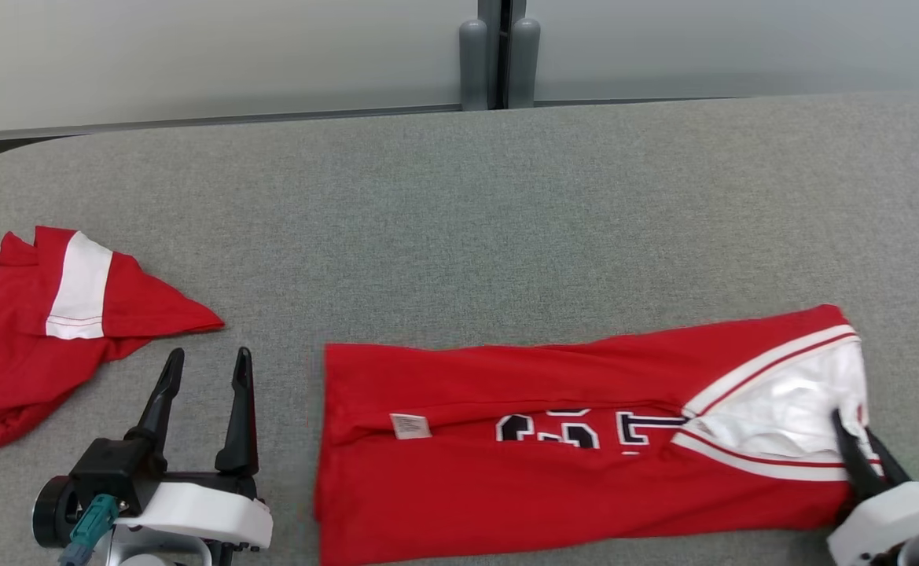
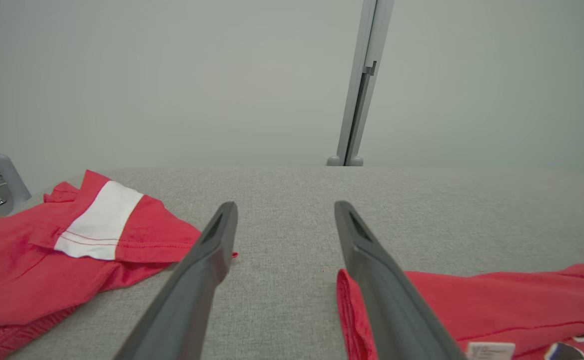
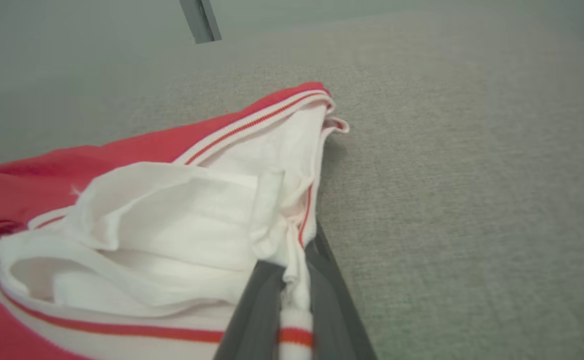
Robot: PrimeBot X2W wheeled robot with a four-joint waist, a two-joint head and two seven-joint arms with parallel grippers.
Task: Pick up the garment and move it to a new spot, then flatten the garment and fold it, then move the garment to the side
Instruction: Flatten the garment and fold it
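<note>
My right gripper (image 1: 854, 440) pinches the white-trimmed end of the half-folded jersey (image 1: 553, 472) on the desk (image 1: 459, 220); my left gripper (image 1: 207, 358) stands wide open, empty. Further folding and the move aside seem left.

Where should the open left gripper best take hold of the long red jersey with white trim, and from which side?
Probably the left edge of the red jersey, near its front corner, approached from its left: that straight edge faces the open left gripper, opposite the right gripper's pinch.
</note>
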